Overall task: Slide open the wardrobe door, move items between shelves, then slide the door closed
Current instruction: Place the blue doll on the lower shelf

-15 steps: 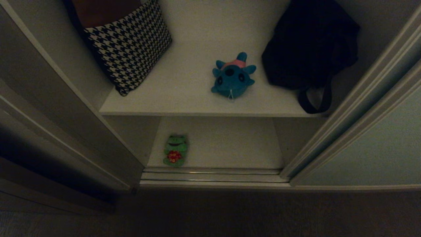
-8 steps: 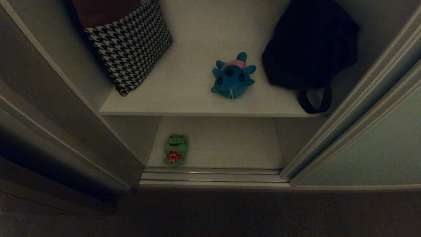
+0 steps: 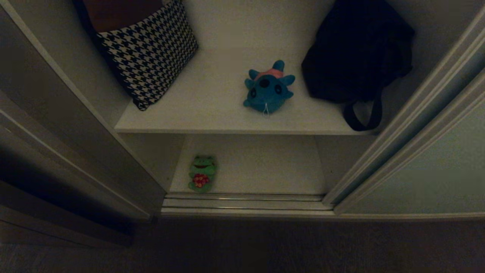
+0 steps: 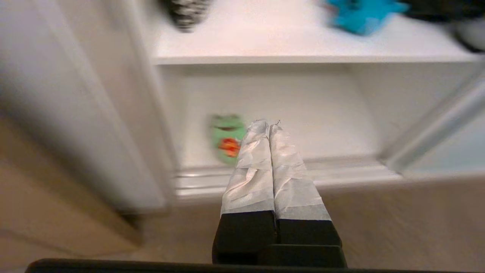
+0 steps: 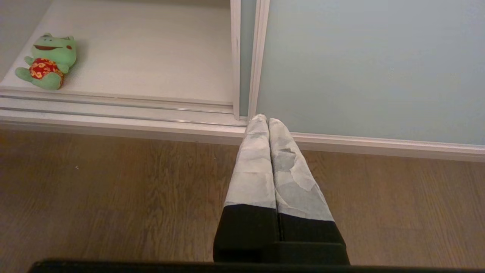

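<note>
Two palm-sized plush toys are in view: one blue plush creature with a pink back (image 3: 268,90) and one green plush frog with a red patterned belly (image 3: 202,173). Two flat white matte shelves carry them: one upper white shelf (image 3: 212,106) and one lower white shelf (image 3: 261,167). There is one black-and-white houndstooth cushion (image 3: 149,51) and one black strapped bag (image 3: 356,57). One pale grey-green sliding wardrobe door with a thin silvery frame (image 3: 435,178) shows. Silvery ribbed floor rails (image 3: 242,203) run along the wardrobe's front; their exact number is hard to tell. Two grippers appear, one per wrist view: one left gripper with tape-wrapped fingers (image 4: 269,125) and one right gripper wrapped likewise (image 5: 263,119).
</note>
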